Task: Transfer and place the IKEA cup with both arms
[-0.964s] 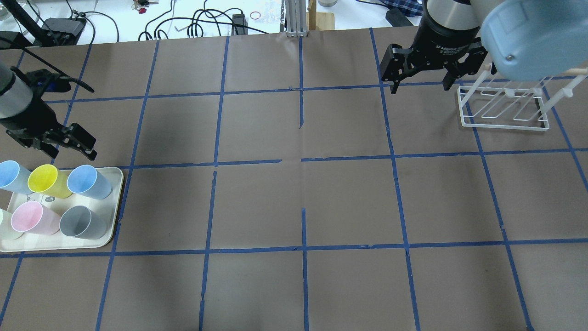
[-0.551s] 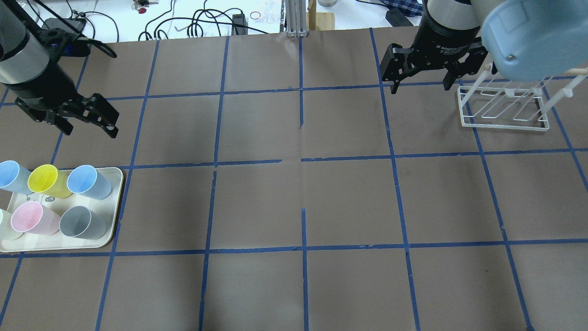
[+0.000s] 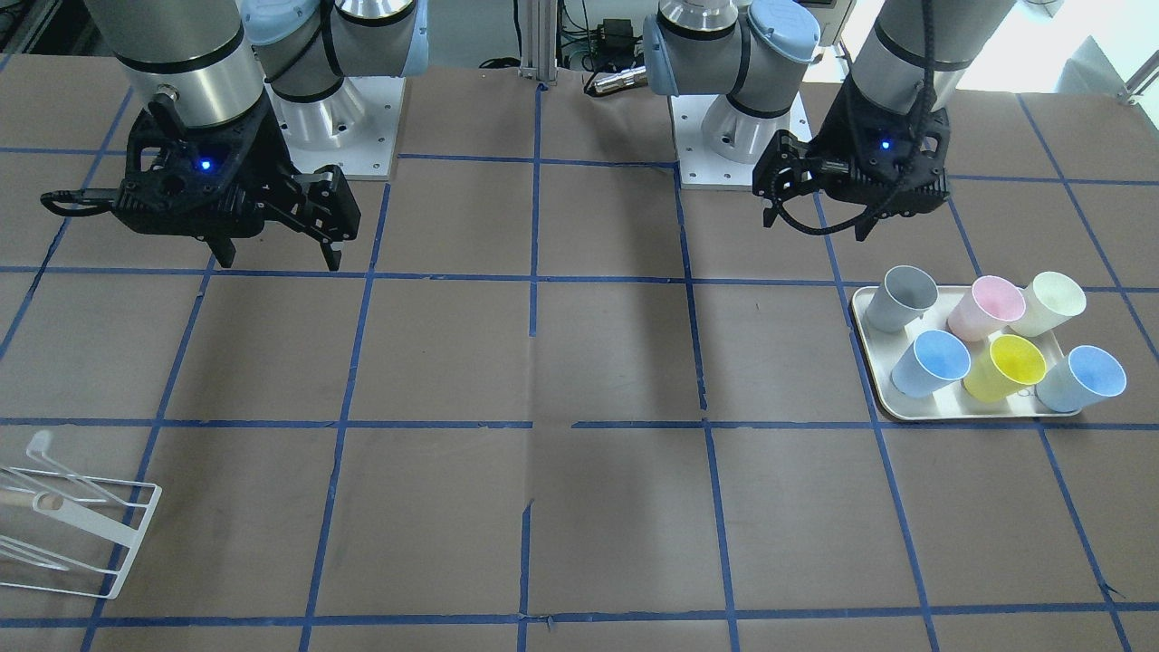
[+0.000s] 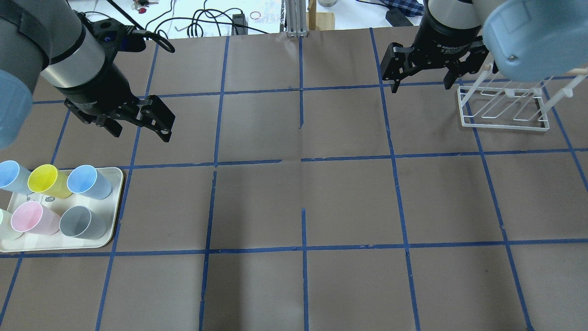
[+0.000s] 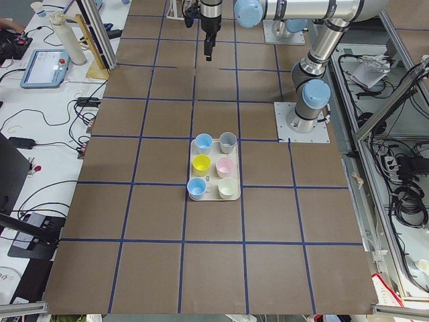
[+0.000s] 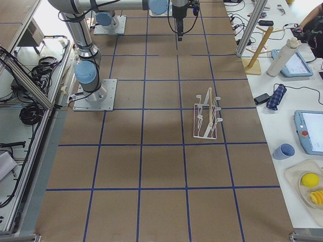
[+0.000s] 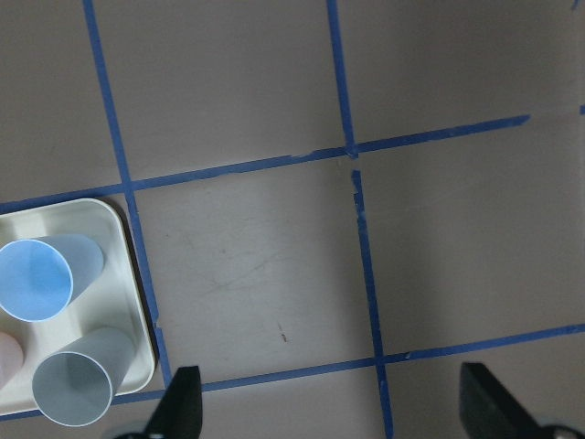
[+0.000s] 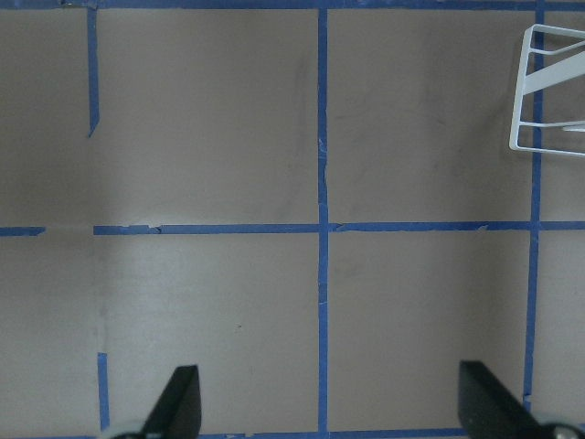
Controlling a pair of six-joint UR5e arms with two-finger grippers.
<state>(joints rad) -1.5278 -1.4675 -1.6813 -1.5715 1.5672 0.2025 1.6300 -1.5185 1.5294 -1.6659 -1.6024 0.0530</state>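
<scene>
Two pale light-blue cups (image 4: 87, 180) (image 4: 11, 174) stand upright on a cream tray (image 4: 117, 202) at the table's left; they also show in the front view (image 3: 933, 362) (image 3: 1087, 376). The left wrist view shows one blue cup (image 7: 37, 279). My left gripper (image 4: 140, 131) is open and empty. It hangs above the table beyond the tray's far right corner, clear of the cups; it also shows in the front view (image 3: 815, 222). My right gripper (image 4: 420, 85) is open and empty at the far right, beside the rack; it also shows in the front view (image 3: 276, 258).
The tray also holds a yellow cup (image 4: 43, 180), a grey cup (image 4: 80, 221), a pink cup (image 4: 30, 217) and a cream cup (image 3: 1050, 302). A white wire rack (image 4: 503, 110) stands at the far right. Blue tape lines grid the brown table.
My left gripper has moved away from the tray's far edge, further back and to the right, still open and empty. The right gripper has hardly moved.
</scene>
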